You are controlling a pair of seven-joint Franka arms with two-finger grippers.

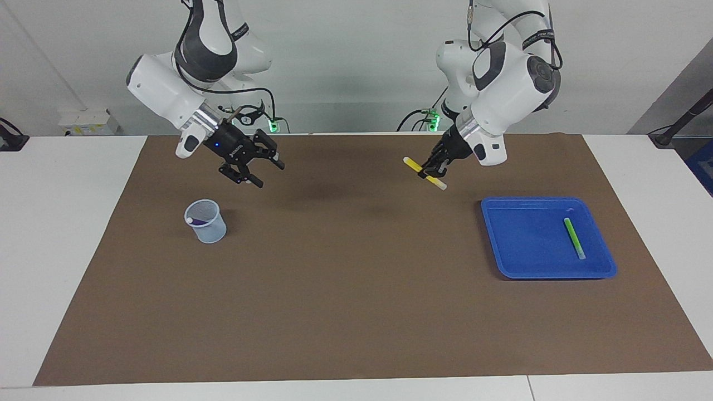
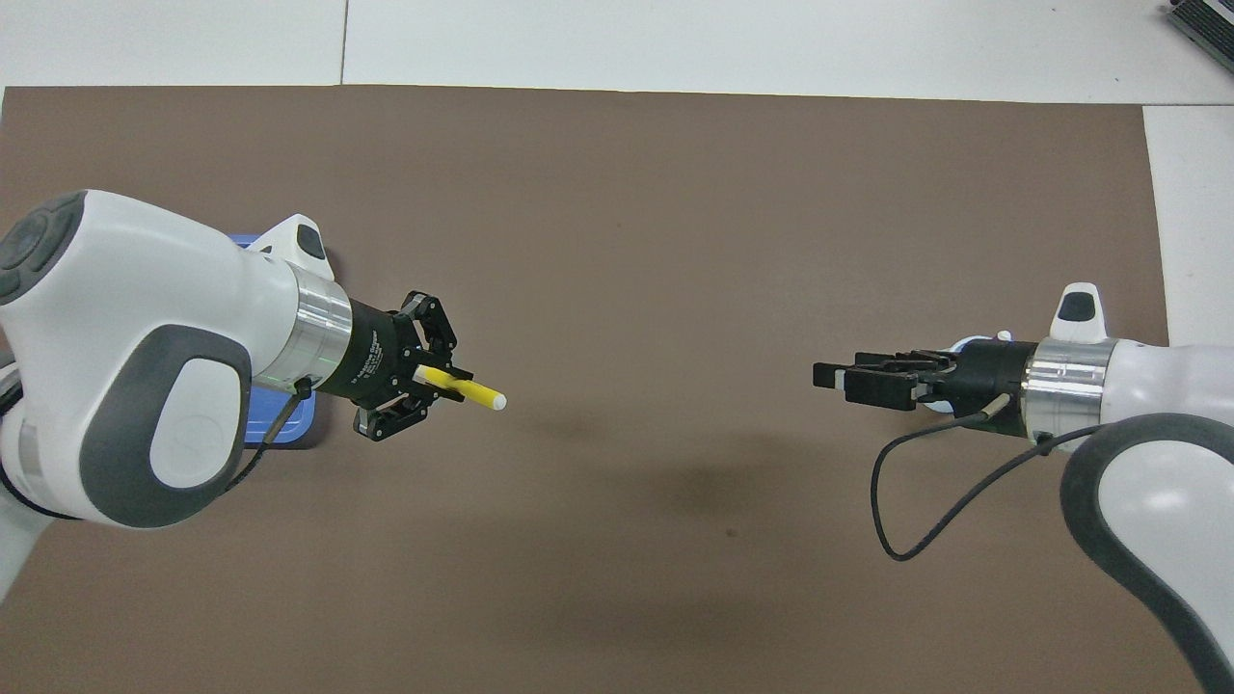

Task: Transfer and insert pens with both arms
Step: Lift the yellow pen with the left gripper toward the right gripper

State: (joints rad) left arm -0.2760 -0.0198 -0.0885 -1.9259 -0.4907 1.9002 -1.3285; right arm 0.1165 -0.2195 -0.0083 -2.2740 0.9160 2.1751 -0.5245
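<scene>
Left gripper [image 1: 431, 169] pinching the yellow pen [image 1: 424, 173] above the brown mat [image 1: 356, 289]; right gripper [image 1: 262, 170] spread (nothing held).
</scene>
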